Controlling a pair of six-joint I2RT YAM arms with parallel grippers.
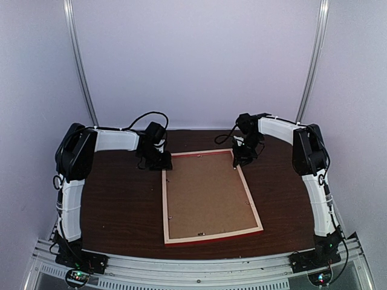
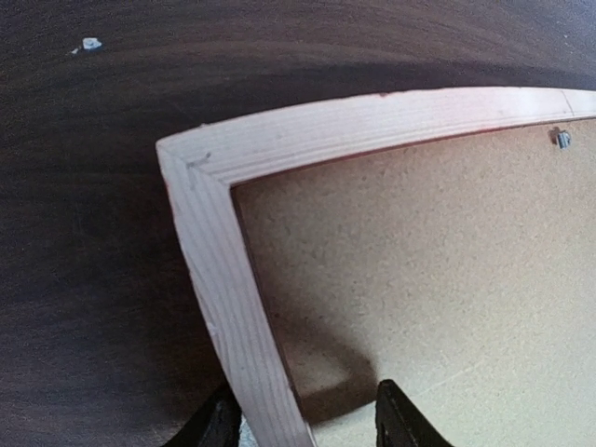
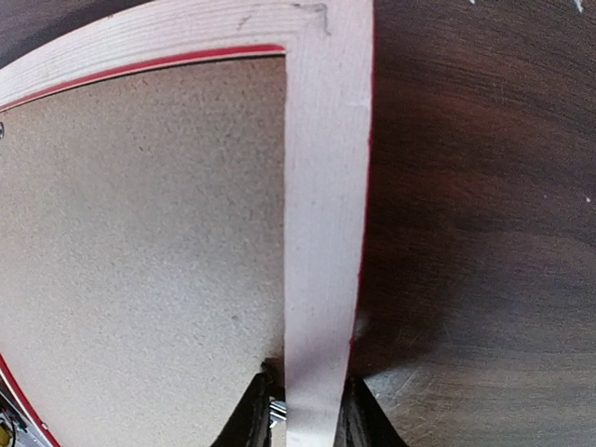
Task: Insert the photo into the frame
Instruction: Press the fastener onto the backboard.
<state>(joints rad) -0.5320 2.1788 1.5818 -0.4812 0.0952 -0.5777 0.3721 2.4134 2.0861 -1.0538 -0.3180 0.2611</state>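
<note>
**Asker:** Two grippers out there — what lies under them?

**Me:** Widest of all is the dark wooden table [image 1: 115, 205]. Flat on it, about the middle, lies the frame [image 1: 213, 236] with its pale bare back up and a red edge showing along its near side. A brown backing board [image 1: 205, 193] fills its opening.

**Asker:** Where is the frame relative to your hands?

**Me:** Both of them reach its far end. My left gripper [image 2: 307, 419] is at the left strip, just short of the far-left corner. One finger [image 2: 219, 424] stands outside, close beside the wood. The other is over the backing board, apart from the strip. Those jaws stand wider than the strip and hold nothing.

**Asker:** And the right one?

**Me:** My right gripper [image 3: 304, 410] straddles the right strip near the far-right corner — its fingers are closing in on both edges of the wood, but it is not yet closed on the frame.

**Asker:** Anything smaller?

**Me:** A small metal tab [image 2: 562, 138] sits on the backing board beside the far strip. A white speck [image 2: 90, 43] lies on the table, well apart from the frame.
</note>
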